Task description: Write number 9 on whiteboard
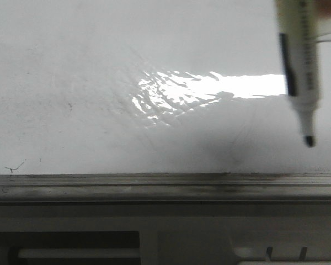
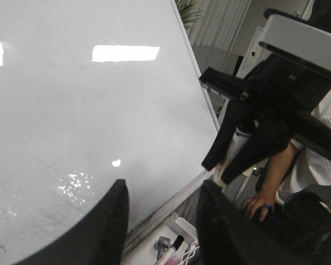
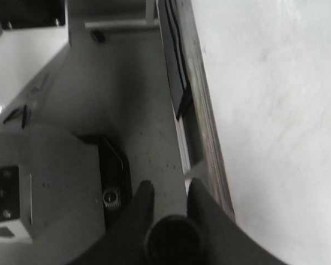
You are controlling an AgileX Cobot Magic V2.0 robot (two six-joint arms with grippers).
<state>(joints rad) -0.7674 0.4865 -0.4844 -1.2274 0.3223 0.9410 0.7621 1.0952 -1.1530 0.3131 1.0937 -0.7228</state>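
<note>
Whiteboard (image 1: 71,66): unmarked except tiny scribble (image 1: 12,167) near rail (image 1: 154,185). Marker (image 1: 300,72) clamped in right gripper (image 3: 170,207), tip down near right edge. Left gripper (image 2: 163,212) spread wide, holding nothing.

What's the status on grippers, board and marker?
Left gripper open, empty. Right gripper shut on white black-tipped marker, tip low over the large glossy whiteboard. No 9 drawn yet. Nothing in the way.

No readable text anywhere. Dark print along the barrel of the marker (image 1: 299,66), too blurred to make out. On the whiteboard (image 1: 99,83), only a tiny black scribble (image 1: 12,167) near the lower rail, no number.
</note>
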